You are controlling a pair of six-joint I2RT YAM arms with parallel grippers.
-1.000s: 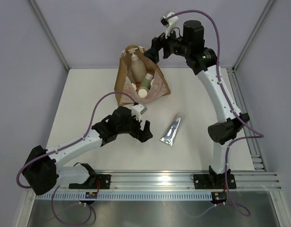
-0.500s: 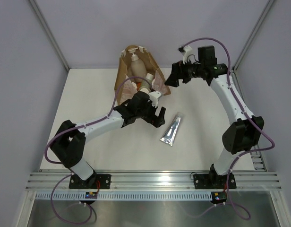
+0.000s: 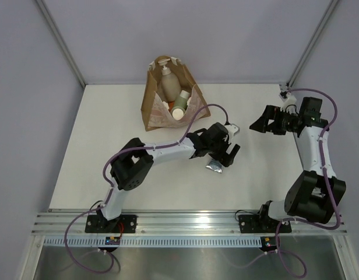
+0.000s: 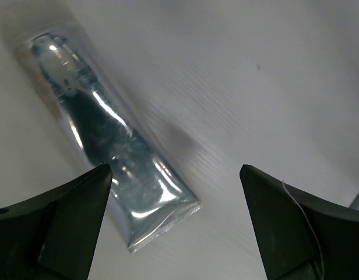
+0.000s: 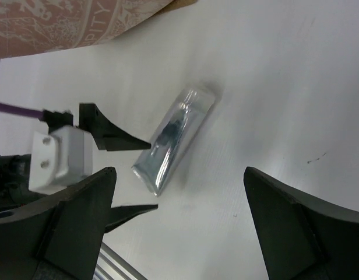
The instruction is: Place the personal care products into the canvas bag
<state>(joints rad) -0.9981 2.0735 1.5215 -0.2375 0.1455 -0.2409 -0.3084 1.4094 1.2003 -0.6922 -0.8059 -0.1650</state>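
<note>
The table (image 3: 109,146) carries the canvas bag (image 3: 151,108) near its far edge. Its mouth is open, and I can pick out a beige bottle and a green one inside. The rest of its load is buried or too small to name. My right gripper (image 3: 256,124) hangs over the table's right side, spread wide and empty. My left gripper (image 3: 227,154) is also spread and holds nothing, low over the silver-blue tube (image 4: 104,134) lying flat on the table. From overhead it hides most of the tube. One finger seems just clear of the crimped end, but the close wrist view leaves me unsure.
</note>
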